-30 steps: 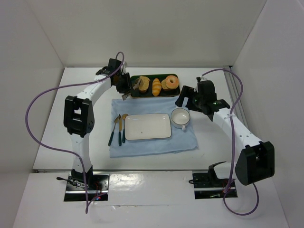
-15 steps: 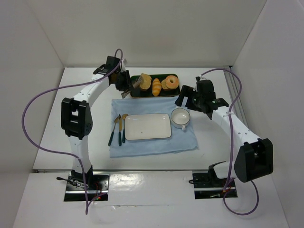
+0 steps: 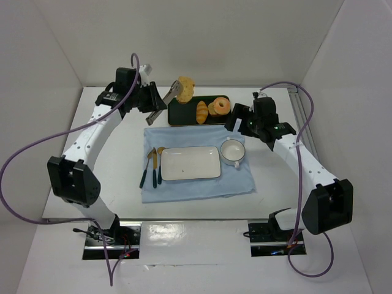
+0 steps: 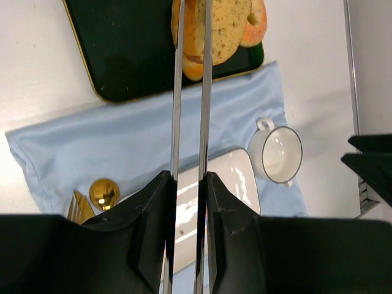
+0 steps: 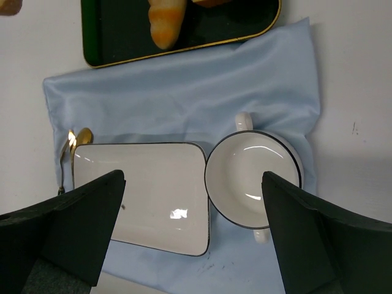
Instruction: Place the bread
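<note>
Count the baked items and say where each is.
4. The bread slice is held in the tongs above the dark tray; the roll lies mid-tray; the donut sits toward its right end. A second bread slice lies partly hidden under the donut.

Surfaces and finishes on the table

Tan oval slice of bread (image 4: 228,27): rough, porous crumb. Left gripper (image 4: 192,12): smooth bare-metal tongs in matt black plastic fingers. Dark green tray (image 3: 177,116): glossy, gold rim. Light blue cloth (image 3: 196,184): matt, softly creased. White rectangular plate (image 3: 191,163) and white cup (image 3: 233,151): glossy glaze. Gold spoon (image 4: 103,193): polished metal
</note>
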